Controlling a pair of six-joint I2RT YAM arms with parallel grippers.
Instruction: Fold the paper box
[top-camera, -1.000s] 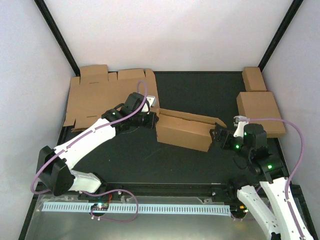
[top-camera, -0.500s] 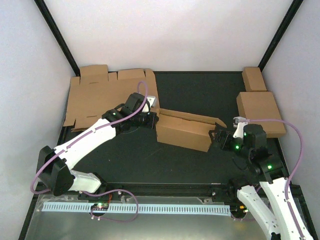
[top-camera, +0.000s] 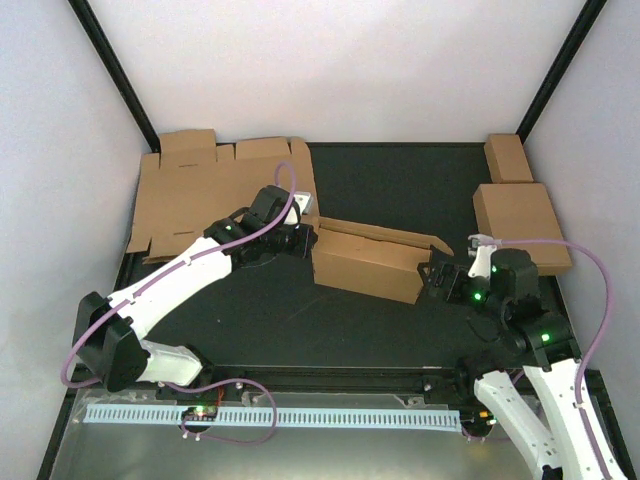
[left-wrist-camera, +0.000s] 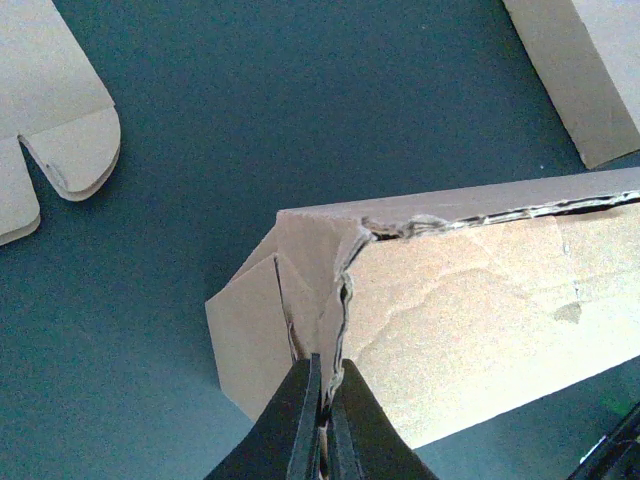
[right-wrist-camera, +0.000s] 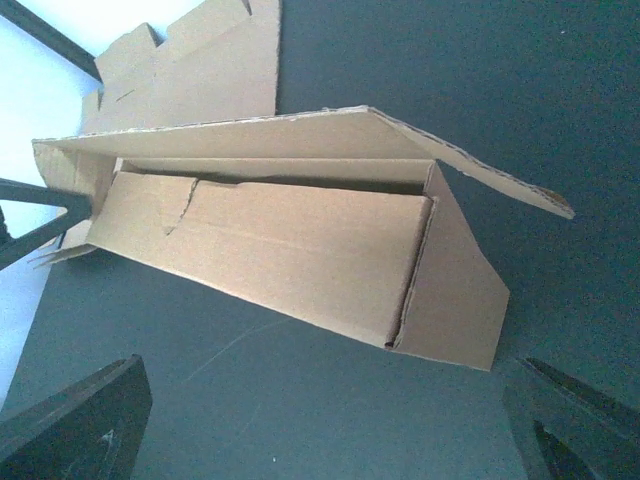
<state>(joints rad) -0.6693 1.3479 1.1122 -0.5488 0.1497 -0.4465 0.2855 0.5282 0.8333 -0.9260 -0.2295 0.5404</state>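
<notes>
Shift: right gripper (top-camera: 432, 280) has edged away from the right end of the paper box (top-camera: 365, 262); left arm unmoved.
Paper box: half-formed, mid-table, lid flap raised.
Left gripper (left-wrist-camera: 322, 400): pinched shut on the paper box's left end wall.
Right gripper: spread wide, empty, just off the end flap.
Technique: keep the left pinch firm; press the right flap in squarely.
Surroundings: dark mat (top-camera: 400, 185); cardboard sheets (top-camera: 200, 195) far left, folded boxes (top-camera: 520, 220) far right; white walls (top-camera: 330, 70).

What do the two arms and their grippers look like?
Left arm and right arm: white shells, black joints, green indicator lights, a lilac cable looped along each. Left gripper and right gripper: black, with two tapered fingers.
</notes>
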